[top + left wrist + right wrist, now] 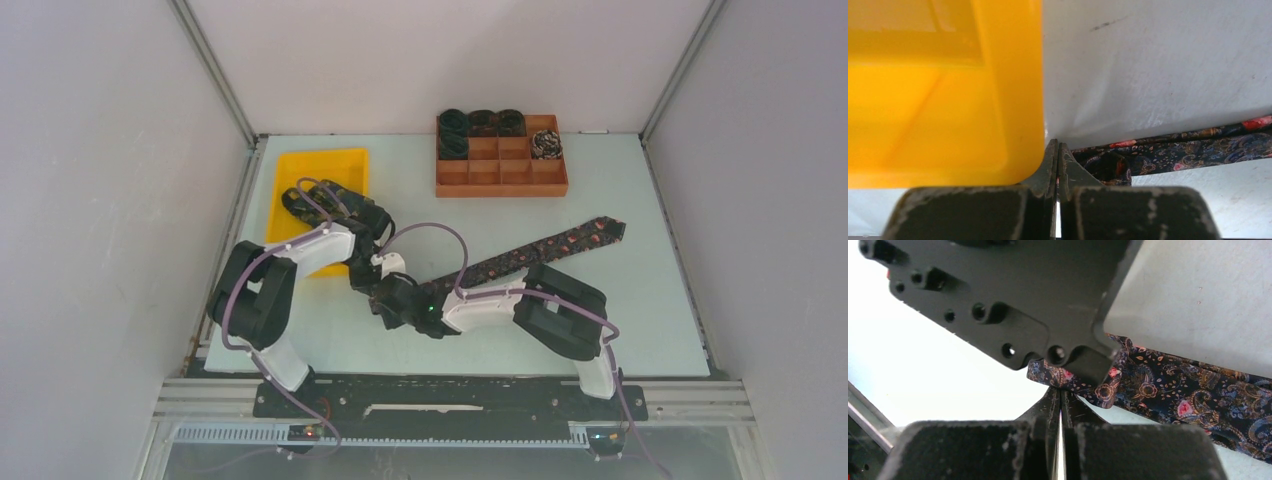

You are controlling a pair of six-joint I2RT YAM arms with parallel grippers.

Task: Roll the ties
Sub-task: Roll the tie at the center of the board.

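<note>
- My right pincer [1061,392] is pressed together, its tips right at the near end of the tie [1173,395]; I cannot tell whether any cloth is caught between them
- My left pincer [1057,146] is pressed together too, low over the counter [1158,65], with the tie's folded end just beside its right finger and a corner of the yellow tray [923,110] just to its left
- Both pincers meet near the middle of the counter, the left one's black body hanging just above the tie's end
- The tie is dark with red and pale paisley figures; it lies as a long flat band, running from the pincers away to the right
- The yellow tray sits on the left side of the counter, farther back than the pincers
- At the far edge stands a brown organiser [500,186] split into compartments: four black rolled ties [482,122] fill its far left cells, and one speckled rolled tie [546,145] sits in its right-hand column
</note>
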